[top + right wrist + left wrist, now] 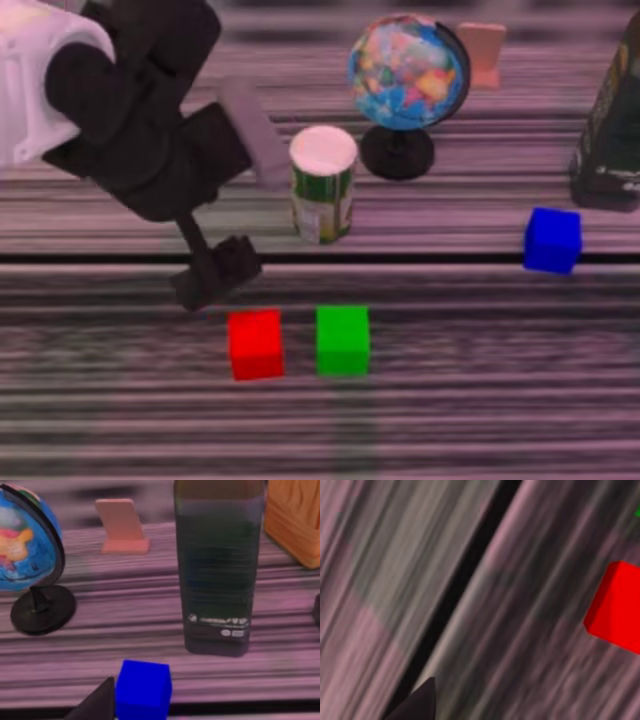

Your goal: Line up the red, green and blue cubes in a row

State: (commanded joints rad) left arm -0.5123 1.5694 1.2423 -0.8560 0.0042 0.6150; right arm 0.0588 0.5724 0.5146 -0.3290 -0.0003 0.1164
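Observation:
The red cube (255, 343) and the green cube (342, 340) sit side by side near the front of the table, a narrow gap between them. The blue cube (552, 240) rests apart, farther right and farther back. My left gripper (215, 272) hovers just behind and left of the red cube, open and empty. In the left wrist view the red cube (616, 607) lies off to one side, clear of the one fingertip (422, 702) that shows. My right arm is out of the top view; its wrist view shows one dark fingertip (102, 700) beside the blue cube (144, 687).
A white-topped green can (322, 185) stands behind the red and green cubes. Farther back are a globe (407, 75) and a pink stand (482, 55). A dark bottle (610, 130) stands behind the blue cube, with a wooden box (295, 520) beside it.

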